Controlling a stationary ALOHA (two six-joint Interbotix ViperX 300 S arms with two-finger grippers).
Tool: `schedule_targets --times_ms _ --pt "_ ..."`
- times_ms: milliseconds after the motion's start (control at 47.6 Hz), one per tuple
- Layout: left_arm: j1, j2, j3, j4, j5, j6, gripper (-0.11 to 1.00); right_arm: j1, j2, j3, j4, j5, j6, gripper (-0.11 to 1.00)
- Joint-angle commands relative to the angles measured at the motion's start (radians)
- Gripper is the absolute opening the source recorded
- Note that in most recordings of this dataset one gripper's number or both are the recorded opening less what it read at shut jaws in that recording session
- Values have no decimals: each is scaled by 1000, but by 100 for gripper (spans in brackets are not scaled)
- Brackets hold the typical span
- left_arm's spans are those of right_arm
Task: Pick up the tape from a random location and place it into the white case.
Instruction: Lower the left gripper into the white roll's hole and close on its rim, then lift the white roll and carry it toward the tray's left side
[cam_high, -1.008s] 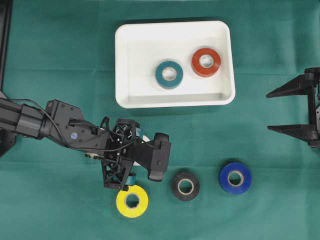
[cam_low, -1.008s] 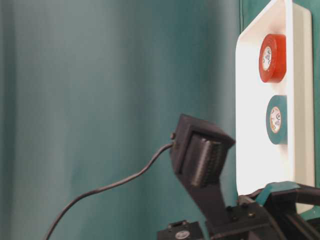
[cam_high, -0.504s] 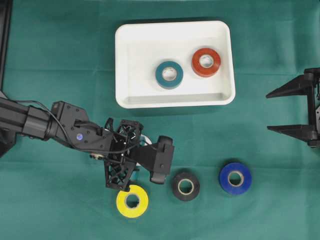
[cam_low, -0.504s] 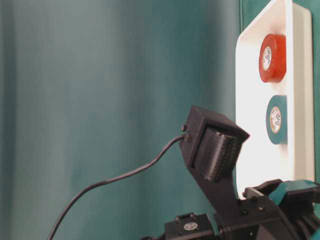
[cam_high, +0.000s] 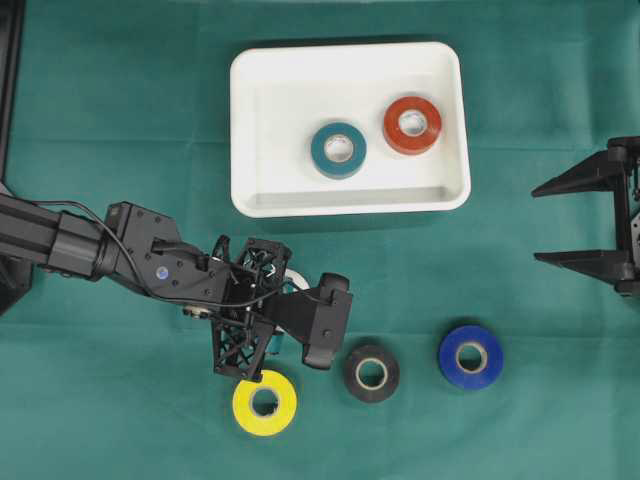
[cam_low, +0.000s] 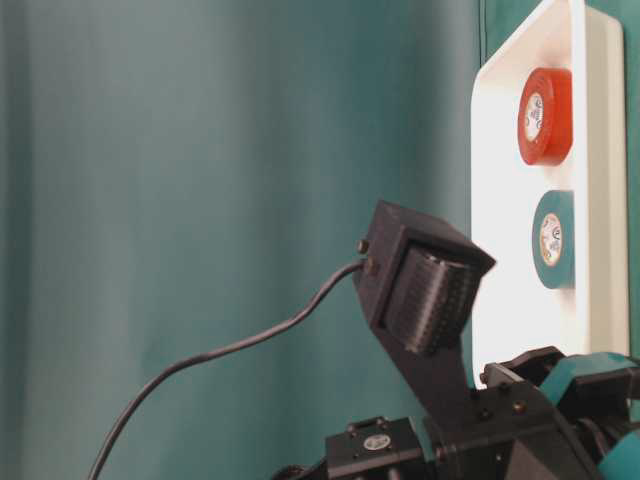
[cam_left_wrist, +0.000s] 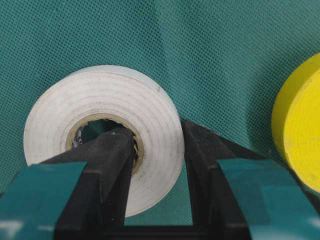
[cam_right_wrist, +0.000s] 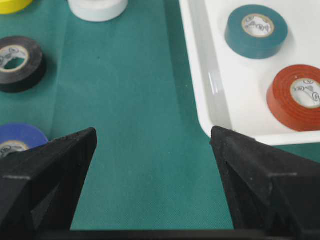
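The left gripper (cam_left_wrist: 155, 165) is clamped on the white tape (cam_left_wrist: 102, 135): in the left wrist view 1 finger (cam_left_wrist: 107, 170) sits inside the roll's core and the other presses its outer wall, with the roll lying flat on the green cloth (cam_high: 120, 120). From overhead the roll is almost wholly hidden under that gripper, well short of the white case (cam_high: 250, 130) and in front of its near rim. The yellow tape (cam_high: 264, 403) lies just beside the gripper, with the black tape (cam_high: 371, 373) and the blue tape (cam_high: 470, 356) further to the right in the same row. Inside the case lie 2 rolls, the teal tape (cam_high: 338, 149) and the red tape (cam_high: 412, 124), near each other but apart. The right gripper (cam_high: 590, 220) hangs at the right edge with its jaws spread wide, holding nothing.
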Motion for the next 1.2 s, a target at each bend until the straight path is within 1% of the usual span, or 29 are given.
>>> schedule_targets --times_ms 0,189,336,819,1176 --pt "0 -18 -20 2 -3 0 24 -2 12 -12 -2 -5 0 88" --pt "-5 -25 -21 2 2 0 24 -2 15 -11 -2 -5 0 88" --pt "-6 -57 -26 2 46 -2 24 -2 15 -11 -2 -5 0 88" --pt "-12 -244 -44 3 181 -2 24 -2 15 -11 -2 -5 0 88" --pt "-11 -328 -129 6 316 -2 24 -2 15 -12 -2 -3 0 88"
